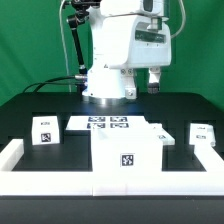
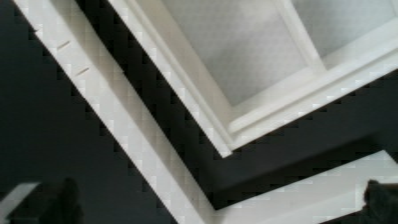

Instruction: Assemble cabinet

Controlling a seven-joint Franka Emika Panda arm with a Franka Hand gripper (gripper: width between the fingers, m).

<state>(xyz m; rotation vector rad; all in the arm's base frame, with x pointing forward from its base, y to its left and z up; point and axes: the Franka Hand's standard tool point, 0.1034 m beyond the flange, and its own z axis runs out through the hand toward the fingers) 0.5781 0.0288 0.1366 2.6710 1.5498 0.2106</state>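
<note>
Nearest, a low wall (image 1: 40,192), the cabinet box (image 1: 127,155) just behind it, small pieces (image 1: 42,130) to either side, claw (image 1: 153,86) hanging high and well apart from them. From the wrist, fingers (image 2: 50,202) spread wide, empty, over slanting white edges (image 2: 121,115). Likely risk: coming down off-centre, shoving a part instead of gripping it.
</note>
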